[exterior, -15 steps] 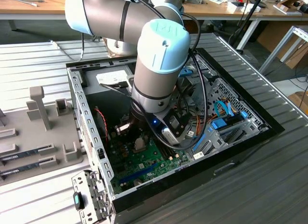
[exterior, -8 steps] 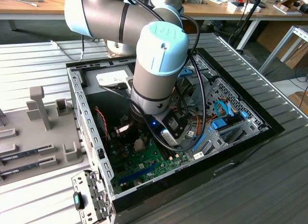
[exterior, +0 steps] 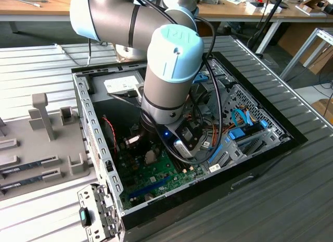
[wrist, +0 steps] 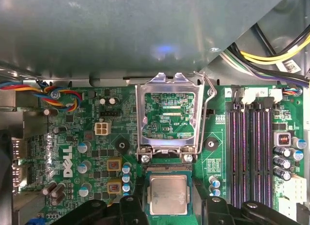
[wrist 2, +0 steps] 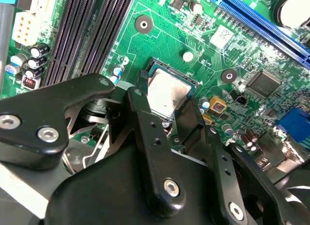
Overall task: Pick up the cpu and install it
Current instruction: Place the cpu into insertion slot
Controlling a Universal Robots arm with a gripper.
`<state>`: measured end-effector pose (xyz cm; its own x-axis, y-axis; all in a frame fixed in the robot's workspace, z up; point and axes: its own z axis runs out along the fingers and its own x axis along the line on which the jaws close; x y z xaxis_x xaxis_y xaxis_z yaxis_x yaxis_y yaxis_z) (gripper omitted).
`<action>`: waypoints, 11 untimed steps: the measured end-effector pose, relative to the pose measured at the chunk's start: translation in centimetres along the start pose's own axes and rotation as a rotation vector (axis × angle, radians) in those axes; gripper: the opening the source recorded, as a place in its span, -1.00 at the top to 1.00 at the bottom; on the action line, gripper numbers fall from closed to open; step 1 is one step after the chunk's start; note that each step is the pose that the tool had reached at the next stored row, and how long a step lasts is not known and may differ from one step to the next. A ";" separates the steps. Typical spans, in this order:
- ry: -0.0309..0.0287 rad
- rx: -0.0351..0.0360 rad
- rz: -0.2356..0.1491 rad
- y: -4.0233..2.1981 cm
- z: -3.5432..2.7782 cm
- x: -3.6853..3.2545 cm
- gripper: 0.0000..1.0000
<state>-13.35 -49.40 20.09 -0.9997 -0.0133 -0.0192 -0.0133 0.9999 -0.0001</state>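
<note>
ribbed metal table (exterior: 291, 200), open pc case (exterior: 96, 127) on it | cpu (wrist: 168, 194) is held flat just over the motherboard (wrist: 87, 138) socket, just beside the raised load plate (wrist: 167, 81) | gripper (wrist: 172, 205) low over cpu, jaws closed on its edges, holding it | judged: chip not yet seated, load plate not yet closed

Bright, even light; bluish glare on case wall (wrist: 162, 51).

A grey ribbed metal table (exterior: 291, 200) carries everything. An open computer case (exterior: 208, 195) lies flat on it, and its walls stand all around the gripper (wrist: 168, 202). A grey holder tray (exterior: 31, 143) lies also on the table, outside the case, well apart from the gripper, toward the exterior view's left
</note>
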 end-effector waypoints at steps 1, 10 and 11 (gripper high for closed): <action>-0.0001 -0.0007 0.000 0.01 0.01 0.00 0.06; -0.0001 -0.0016 0.000 0.28 0.02 0.00 0.06; 0.0000 -0.0016 0.000 0.33 0.02 0.00 0.06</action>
<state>-13.36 -49.07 20.07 -0.9997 -0.0132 -0.0193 -0.0132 0.9999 0.0016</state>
